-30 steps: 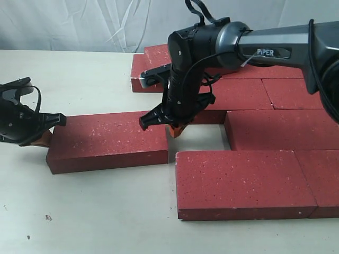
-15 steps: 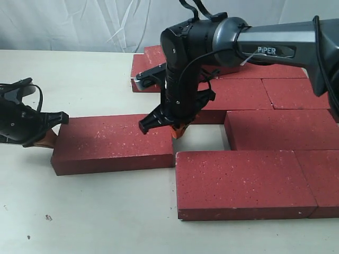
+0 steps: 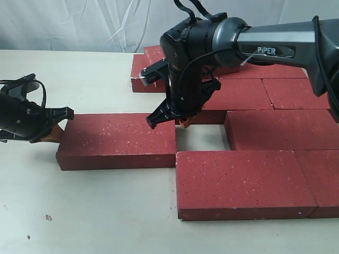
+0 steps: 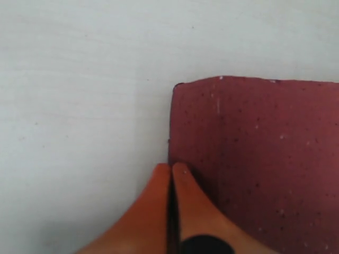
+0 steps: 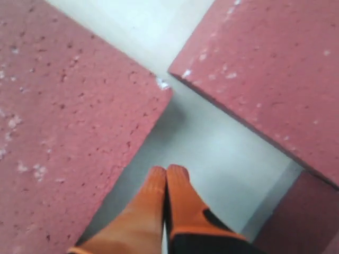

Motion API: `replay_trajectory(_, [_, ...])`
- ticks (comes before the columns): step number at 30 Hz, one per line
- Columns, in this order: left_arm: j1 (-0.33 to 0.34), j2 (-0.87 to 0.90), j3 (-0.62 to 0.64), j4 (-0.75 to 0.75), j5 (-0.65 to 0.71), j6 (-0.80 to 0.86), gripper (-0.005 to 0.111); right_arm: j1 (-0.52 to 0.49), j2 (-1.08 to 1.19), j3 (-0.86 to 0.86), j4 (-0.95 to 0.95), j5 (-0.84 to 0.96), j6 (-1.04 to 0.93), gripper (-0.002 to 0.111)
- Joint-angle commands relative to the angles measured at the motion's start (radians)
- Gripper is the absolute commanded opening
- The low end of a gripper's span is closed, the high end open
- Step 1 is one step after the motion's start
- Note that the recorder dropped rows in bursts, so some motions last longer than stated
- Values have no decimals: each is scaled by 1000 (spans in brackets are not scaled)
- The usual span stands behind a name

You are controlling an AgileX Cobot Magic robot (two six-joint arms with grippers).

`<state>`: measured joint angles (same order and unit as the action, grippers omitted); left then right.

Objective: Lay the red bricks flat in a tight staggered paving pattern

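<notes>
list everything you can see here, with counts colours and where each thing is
loose brick: one, dark red with white speckles, flat on the table, left of the laid group
laid bricks: at least six, dark red and speckled, flat in staggered rows from centre to right; the arm hides part of the back rows
table: one, off-white, under everything
backdrop cloth: one, white, behind the table
left hand: one, black with orange fingertips, shut, at the loose brick's left end
right hand: one, black with orange fingertips, shut, over the bare patch of table between the loose brick and the laid rows
</notes>
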<state>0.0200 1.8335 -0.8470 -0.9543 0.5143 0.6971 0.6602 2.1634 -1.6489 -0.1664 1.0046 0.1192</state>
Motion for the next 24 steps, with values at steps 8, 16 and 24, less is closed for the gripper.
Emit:
replay_trajectory(8, [33,-7,-27,71,52,-9,0,-32,-118,-1,-24,0,24,-1])
replay_trajectory(16, [72,-7,-27,101,70,-12,0,-30,-127,-1,286,129,-201,-1])
replay_trajectory(24, [33,-1,-27,98,58,-12,0,24,-123,19,356,214,-305,-1])
